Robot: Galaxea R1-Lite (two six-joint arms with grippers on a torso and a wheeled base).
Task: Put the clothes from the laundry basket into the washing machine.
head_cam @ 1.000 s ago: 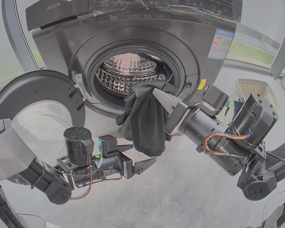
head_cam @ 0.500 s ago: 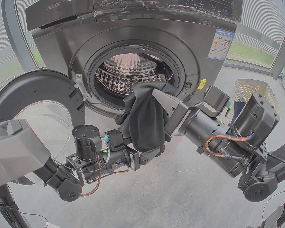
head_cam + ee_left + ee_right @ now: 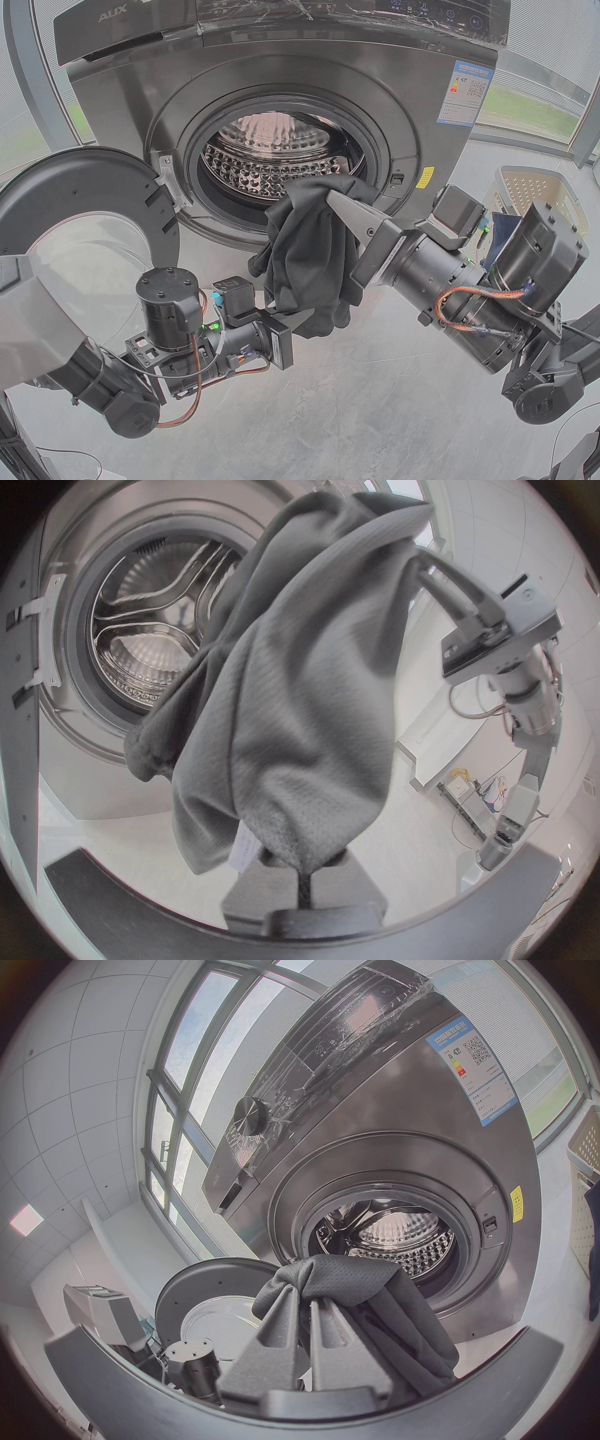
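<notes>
A dark grey garment [image 3: 309, 250] hangs in front of the washing machine's open drum [image 3: 275, 156]. My right gripper [image 3: 331, 199] is shut on its top fold, just outside the drum's lower right rim. In the right wrist view the two fingers [image 3: 284, 1329] pinch the cloth [image 3: 350, 1275] close together. My left gripper [image 3: 302, 319] sits below and is shut on the garment's bunched lower edge. In the left wrist view that gripper [image 3: 304, 877] clamps the hem of the garment [image 3: 300, 699].
The round machine door [image 3: 81, 206] stands swung open at the left, close behind my left arm. A pale laundry basket [image 3: 544, 187] with a blue cloth [image 3: 500, 228] in it stands on the floor at the right, partly hidden by my right arm. Grey floor lies below.
My left gripper, open a second ago below the garment, has moved in and shut on its lower edge, bunching the cloth upward. The right gripper has kept its hold and shifted slightly right.
</notes>
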